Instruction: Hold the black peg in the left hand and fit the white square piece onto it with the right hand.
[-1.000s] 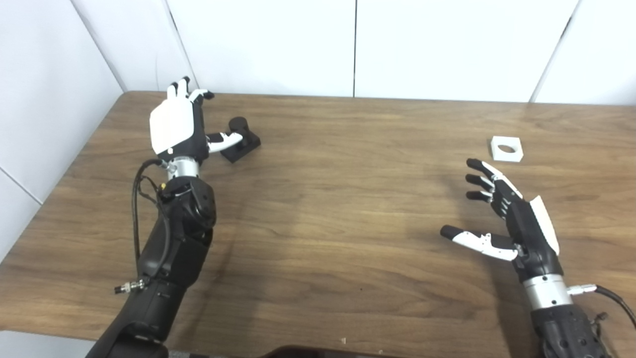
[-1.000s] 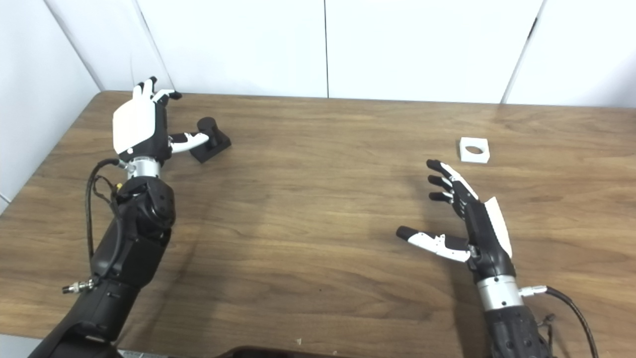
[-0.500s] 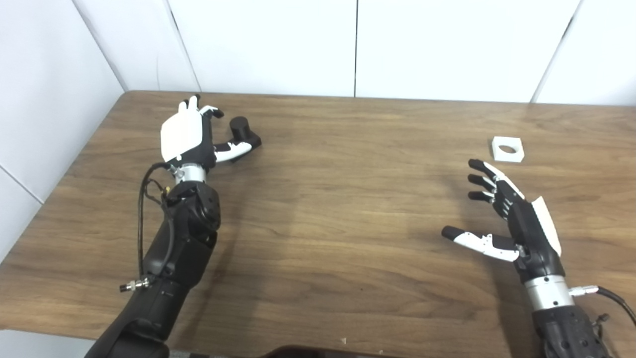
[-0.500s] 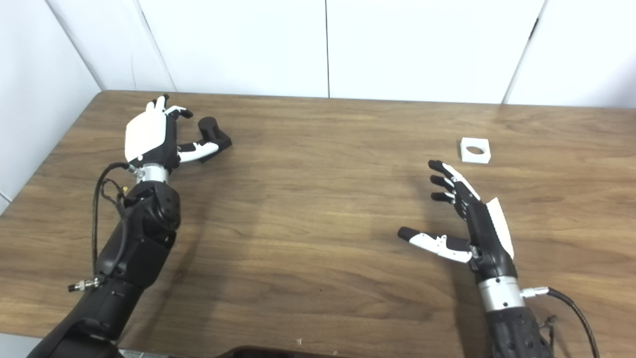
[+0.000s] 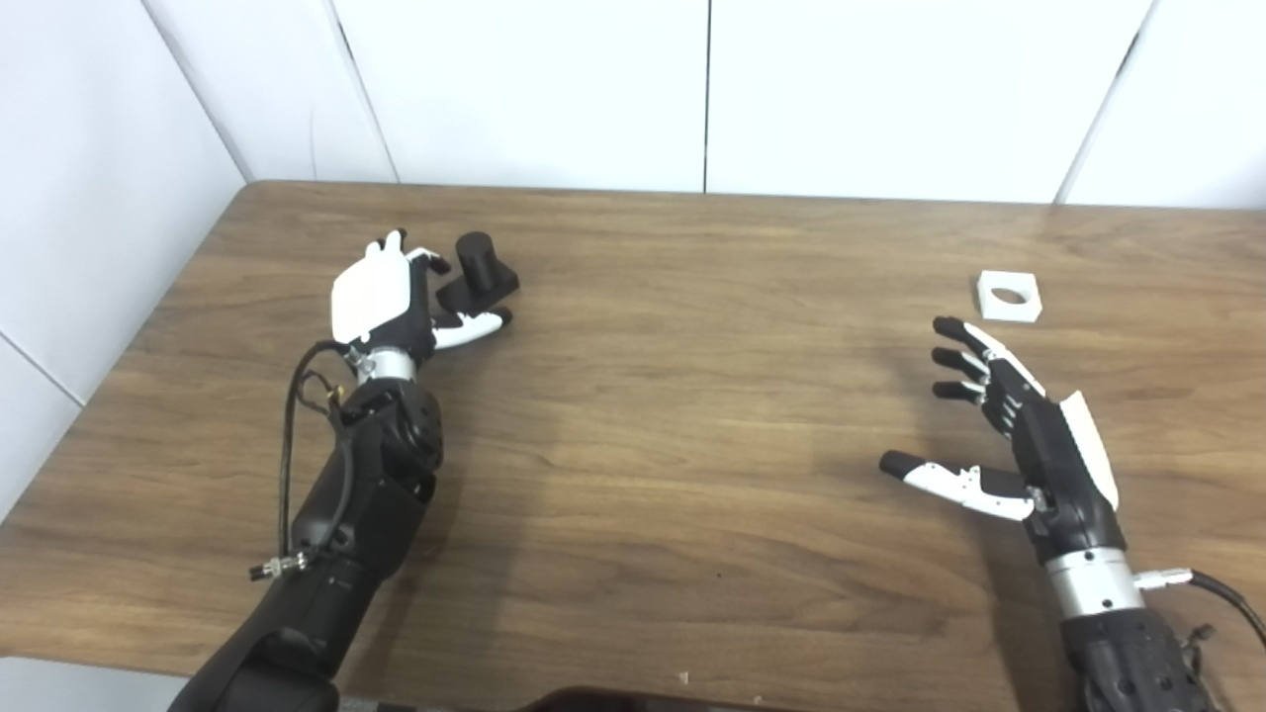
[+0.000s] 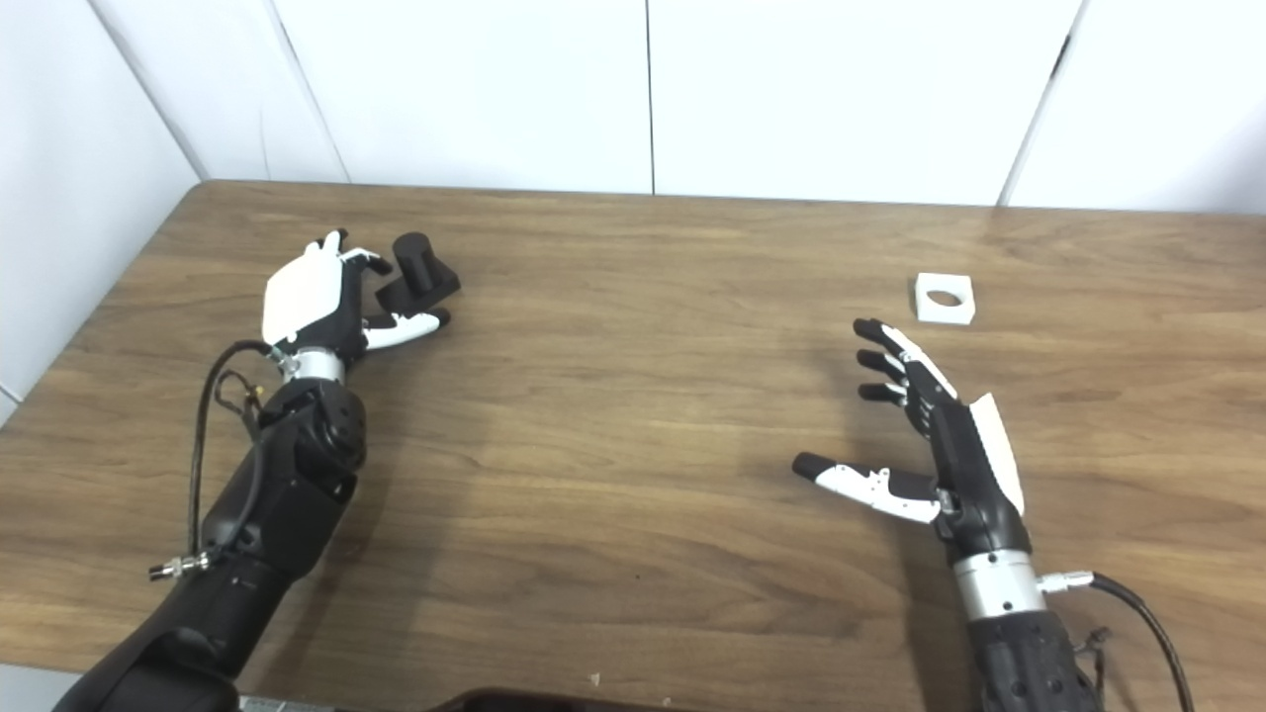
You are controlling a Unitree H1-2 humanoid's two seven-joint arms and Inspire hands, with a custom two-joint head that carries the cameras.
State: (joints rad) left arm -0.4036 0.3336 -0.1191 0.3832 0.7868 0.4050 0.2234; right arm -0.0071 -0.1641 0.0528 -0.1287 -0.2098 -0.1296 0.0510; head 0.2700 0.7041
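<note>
A wooden bench (image 5: 692,415) fills most of the view, its brown top marked with a darker grain running left to right and a rounded corner at the far left. White wall panels (image 5: 524,89) stand behind it, split by thin dark vertical seams, and another white wall (image 5: 89,198) runs along the left side. The light is even and soft, leaving faint shadows on the wood. A small pale speck (image 5: 681,677) lies near the front edge.

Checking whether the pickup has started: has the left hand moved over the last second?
Yes. The left hand has come down toward the tabletop and is open beside the black peg, which stayed in place.
</note>
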